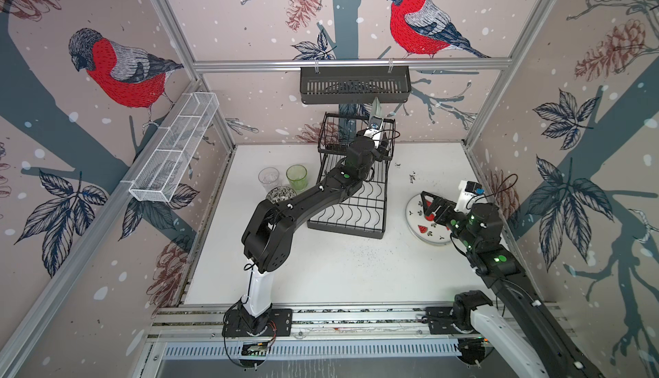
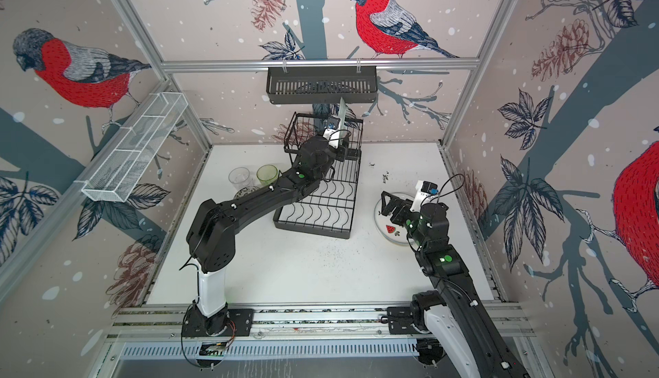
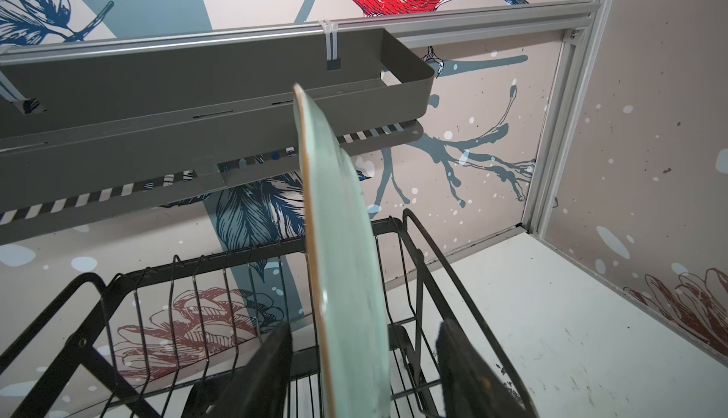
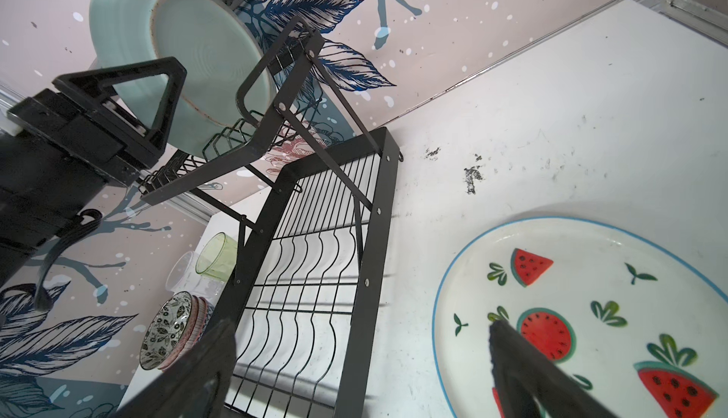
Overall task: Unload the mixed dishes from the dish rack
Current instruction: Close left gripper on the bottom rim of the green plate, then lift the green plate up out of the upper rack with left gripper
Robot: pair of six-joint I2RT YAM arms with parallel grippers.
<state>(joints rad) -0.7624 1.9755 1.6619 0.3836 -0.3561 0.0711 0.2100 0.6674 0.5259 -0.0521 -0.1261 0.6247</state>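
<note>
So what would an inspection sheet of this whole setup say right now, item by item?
Surface: white table, scuffed, dark specks.
Job's things: pale green plate upright in dish rack; watermelon plate, clear tumbler, green tumbler, stacked bowls on table.
Clutter: nothing seen.
Grippers: left gripper open, straddling pale green plate; right gripper open above watermelon plate.
Cables: black cable loops off left wrist.
Surroundings: bird-print walls, black slotted basket, white mesh basket.

Pale green plate (image 4: 205, 53) upright in rack (image 4: 366, 258) (raised section)
</note>
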